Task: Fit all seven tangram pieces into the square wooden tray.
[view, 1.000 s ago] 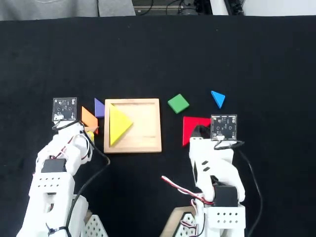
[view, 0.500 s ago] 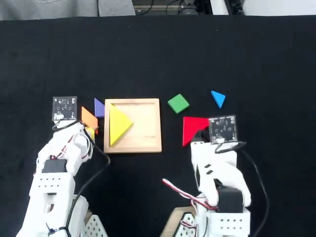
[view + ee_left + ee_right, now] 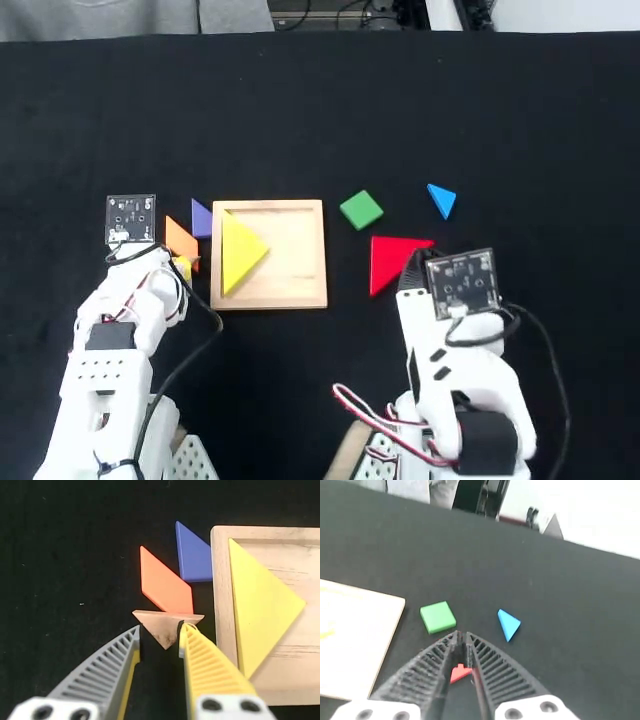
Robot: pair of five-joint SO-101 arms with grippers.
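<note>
- A matte black cloth-covered table (image 3: 320, 110) spans nearly the whole high view, its surface evenly lit and without strong shadows.
- Beyond the table's far edge, at one corner, lies a strip of pale grey fabric (image 3: 100, 14); what it belongs to cannot be told.
- Near the middle of that far edge sits dark equipment with thin black cables (image 3: 345, 12).
- At the other far corner a bright white surface (image 3: 565, 12) shows.
- In the right wrist view a bright white wall (image 3: 592, 510) rises behind the table, with a black upright object (image 3: 480, 497) standing in front of it.
</note>
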